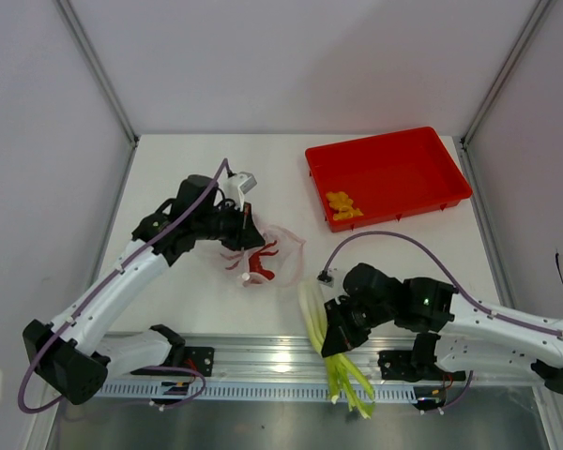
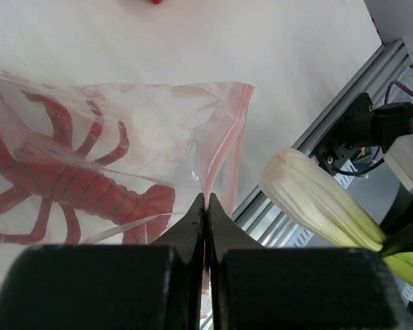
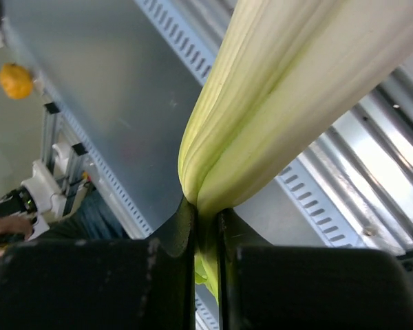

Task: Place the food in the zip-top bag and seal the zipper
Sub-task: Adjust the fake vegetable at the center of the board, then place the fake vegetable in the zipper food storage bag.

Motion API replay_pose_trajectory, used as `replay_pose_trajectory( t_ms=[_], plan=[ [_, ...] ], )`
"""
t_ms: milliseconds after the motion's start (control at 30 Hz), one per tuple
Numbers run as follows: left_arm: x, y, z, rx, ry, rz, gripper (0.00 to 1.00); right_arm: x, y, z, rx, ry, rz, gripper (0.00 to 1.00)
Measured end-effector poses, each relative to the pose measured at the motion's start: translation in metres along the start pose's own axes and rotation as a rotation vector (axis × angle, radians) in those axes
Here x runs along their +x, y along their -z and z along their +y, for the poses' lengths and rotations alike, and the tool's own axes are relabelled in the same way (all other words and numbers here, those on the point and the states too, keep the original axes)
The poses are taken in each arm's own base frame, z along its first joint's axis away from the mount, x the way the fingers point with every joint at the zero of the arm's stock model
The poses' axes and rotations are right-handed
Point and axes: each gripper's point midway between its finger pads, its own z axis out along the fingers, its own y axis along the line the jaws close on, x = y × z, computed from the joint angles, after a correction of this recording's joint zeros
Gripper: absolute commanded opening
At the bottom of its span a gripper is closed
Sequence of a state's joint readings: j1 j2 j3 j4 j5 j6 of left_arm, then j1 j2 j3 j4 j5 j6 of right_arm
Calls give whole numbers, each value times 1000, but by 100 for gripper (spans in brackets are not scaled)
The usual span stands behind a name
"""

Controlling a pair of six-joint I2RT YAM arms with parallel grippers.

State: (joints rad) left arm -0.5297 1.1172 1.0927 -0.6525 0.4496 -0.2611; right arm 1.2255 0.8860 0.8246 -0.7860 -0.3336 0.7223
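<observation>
Right gripper (image 3: 206,206) is being pressed shut on the green stalk (image 3: 282,89), over the front rail (image 1: 263,356) just R of the zip-top bag (image 2: 144,117), whose rim by the zipper (image 2: 235,134) is being pinched by the shut left gripper (image 2: 206,203); stalk's white tip is best being aimed squarely into the mouth, w/o snagging.

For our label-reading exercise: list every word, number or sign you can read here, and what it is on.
No readable text anywhere.
The zip-top bag, green stalk and red tray show no print.
By the left arm's base, coloured specks are too small to read.
</observation>
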Motion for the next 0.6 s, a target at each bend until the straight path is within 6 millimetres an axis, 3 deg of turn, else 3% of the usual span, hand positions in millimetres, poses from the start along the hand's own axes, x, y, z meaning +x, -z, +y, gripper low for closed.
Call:
replay_pose_trajectory(
  t_ms=[133,300,600],
  plan=[
    [7,-2,3,-3,7,16,0,-3,7,23,-76,29,29,0],
    [17,-1,1,17,6,18,1,-24,4,42,-134,50,59,0],
    [23,9,-8,52,-14,-7,0,-91,-15,36,-187,-29,35,0]
  ],
)
